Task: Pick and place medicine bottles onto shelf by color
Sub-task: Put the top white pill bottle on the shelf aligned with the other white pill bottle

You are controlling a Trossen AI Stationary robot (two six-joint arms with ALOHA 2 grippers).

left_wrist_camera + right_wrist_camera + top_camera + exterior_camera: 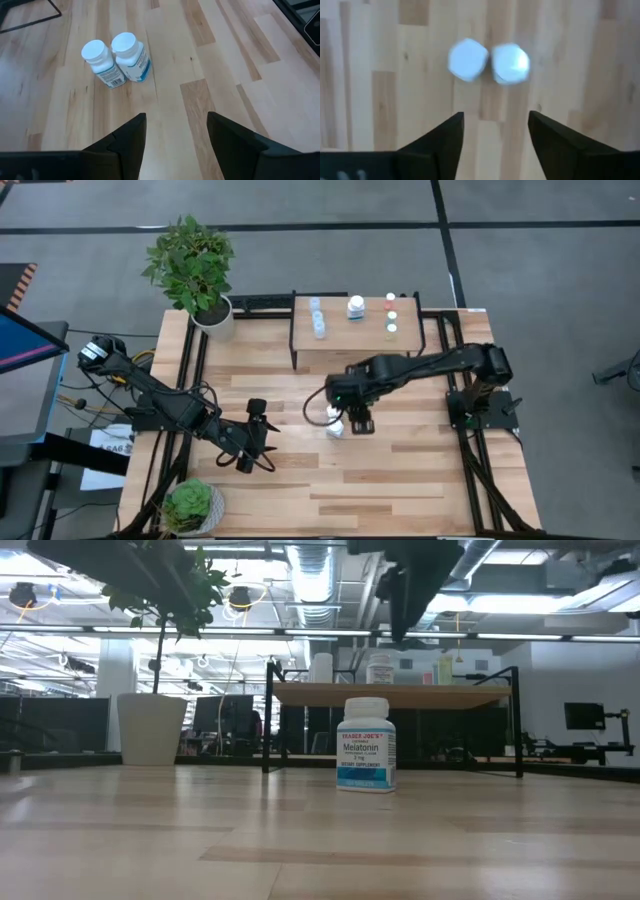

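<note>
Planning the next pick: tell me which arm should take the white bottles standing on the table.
Right, probably. The right gripper hangs open directly above the two white bottles, looking straight down on their caps. The left gripper, also open, sits off to the side, farther from them and from the shelf.

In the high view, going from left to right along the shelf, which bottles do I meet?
On the shelf, left to right: pale bluish bottles → white bottle → small bottles with coloured caps.
</note>
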